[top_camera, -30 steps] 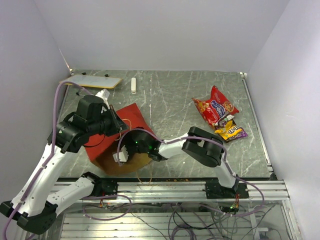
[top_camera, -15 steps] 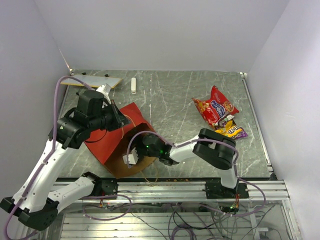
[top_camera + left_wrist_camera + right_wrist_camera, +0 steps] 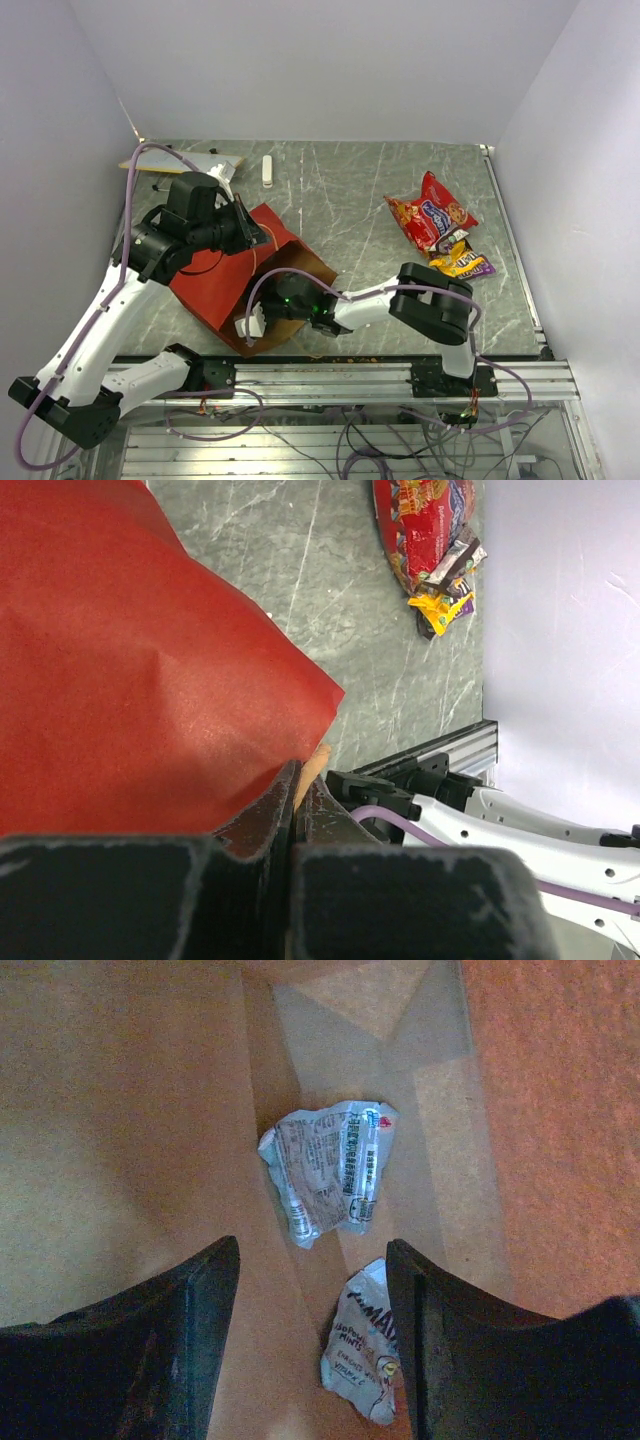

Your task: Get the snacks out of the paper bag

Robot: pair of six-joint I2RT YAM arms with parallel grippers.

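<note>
The paper bag (image 3: pixel 213 287), red outside and brown inside, lies on its side with its mouth toward the near edge. My left gripper (image 3: pixel 250 228) is shut on the bag's cord handle and holds it up. My right gripper (image 3: pixel 310 1252) is open and reaches inside the bag. Two crumpled silver snack packets lie on the bag's brown floor. One packet (image 3: pixel 330 1172) is ahead of the fingers; the other (image 3: pixel 362 1355) lies against the right finger. Out on the table at the right lie a red snack bag (image 3: pixel 430 212) and a yellow-purple packet (image 3: pixel 463 264).
A flat tan board (image 3: pixel 182 162) and a small white stick (image 3: pixel 267 170) lie at the back left. The aluminium rail (image 3: pixel 330 375) runs along the near edge. White walls close in the table on three sides.
My left gripper has shifted right with the handle, and the bag's mouth has opened from a flat shape into a box. My right gripper has risen a little inside the bag.
</note>
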